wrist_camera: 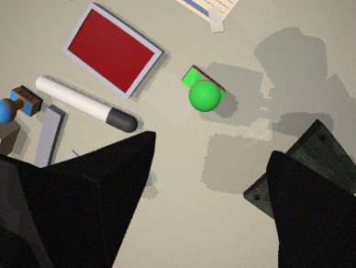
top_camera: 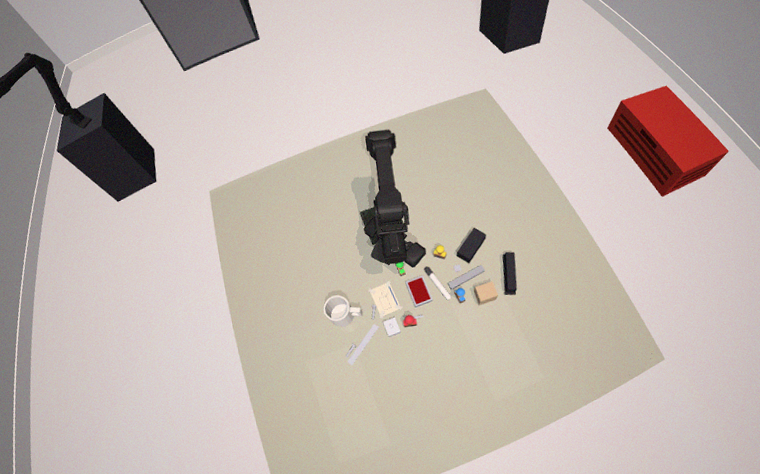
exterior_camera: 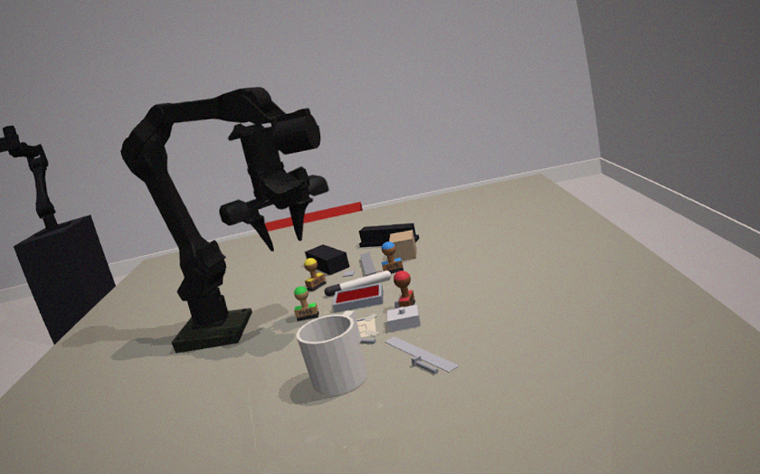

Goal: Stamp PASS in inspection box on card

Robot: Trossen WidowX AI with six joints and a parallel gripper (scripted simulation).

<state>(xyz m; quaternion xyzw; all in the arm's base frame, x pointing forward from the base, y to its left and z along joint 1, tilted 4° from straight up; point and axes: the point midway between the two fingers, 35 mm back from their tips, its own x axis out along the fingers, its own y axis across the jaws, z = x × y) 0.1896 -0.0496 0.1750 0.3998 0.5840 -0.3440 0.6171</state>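
Observation:
The PASS stamp [top_camera: 400, 266] [exterior_camera: 300, 292] [wrist_camera: 205, 96], with a green knob, stands upright on the bench near the arm's base. My gripper [exterior_camera: 285, 244] [wrist_camera: 214, 151] is open and empty above the bench, higher than the stamp and apart from it. The red ink pad [top_camera: 418, 291] [exterior_camera: 358, 294] [wrist_camera: 110, 50] lies open beyond the stamp. The cream card [top_camera: 384, 298] [exterior_camera: 370, 326] lies beside the pad, and only its taped edge shows in the wrist view. Whether its box holds a print is too small to tell.
A white marker [top_camera: 438, 284] [wrist_camera: 75, 95] lies beside the pad. Yellow [exterior_camera: 311, 263], blue [exterior_camera: 388, 246] and red [exterior_camera: 402, 278] stamps stand around it. A mug [exterior_camera: 333, 359] stands beyond the card. A black block [top_camera: 471, 245] and a tan block [top_camera: 485, 292] are on the marker's side.

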